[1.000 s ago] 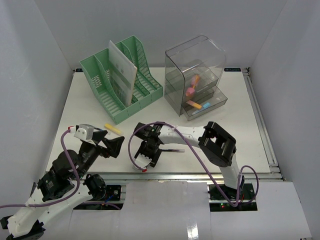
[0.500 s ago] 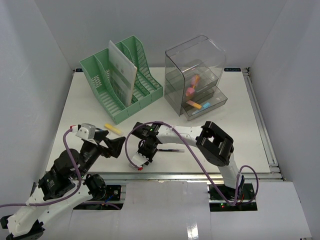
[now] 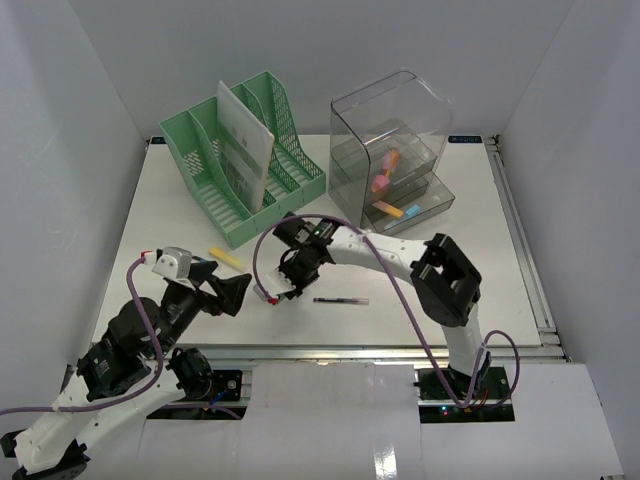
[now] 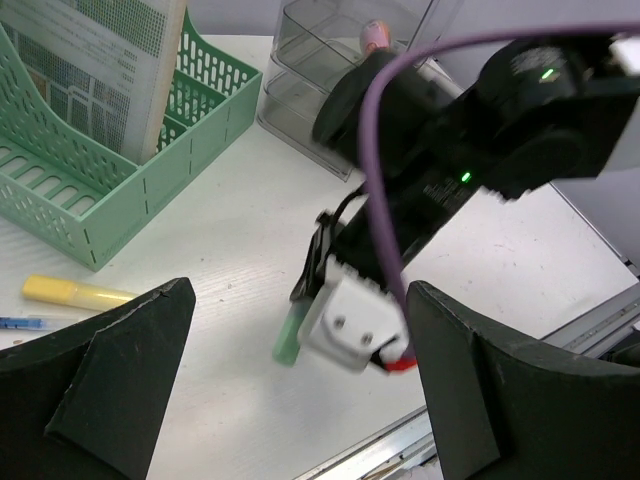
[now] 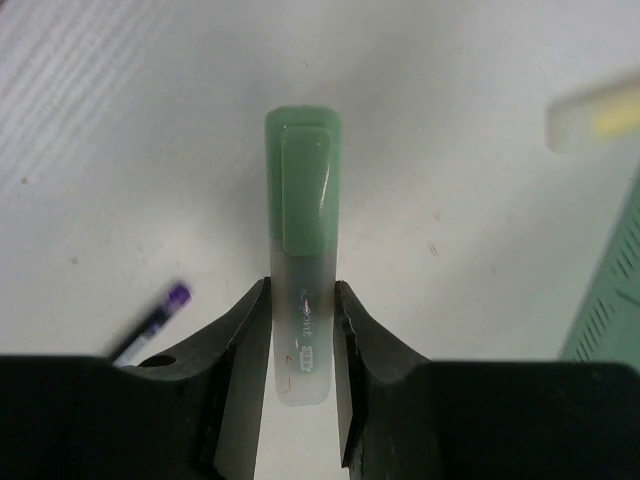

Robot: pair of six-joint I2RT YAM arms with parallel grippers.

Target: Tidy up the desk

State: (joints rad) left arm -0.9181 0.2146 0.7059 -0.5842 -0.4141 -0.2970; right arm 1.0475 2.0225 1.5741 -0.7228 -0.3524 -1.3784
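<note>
Pinching a green highlighter (image 5: 302, 200) by its pale barrel, the right pincer (image 5: 300, 292) has a finger pressed against each side, and the green cap juts out past the tips. The white tabletop (image 3: 480, 250) lies directly beneath it and spreads out on every side; whether the cap touches the surface cannot be told. In the top view this pincer hangs over the front middle of the tabletop. The left pincer (image 3: 240, 290) is just beside it at 9 o'clock, fingers spread wide and holding nothing, high over the tabletop's front part. A dark pen (image 3: 340, 300) lies flat at 3 o'clock from the right pincer, and a yellow highlighter (image 3: 228, 257) lies at 10 o'clock. Farther back stand two containers: a green file rack (image 3: 250, 180) at 11 o'clock and a clear drawer box (image 3: 390, 150) at 1 o'clock.
</note>
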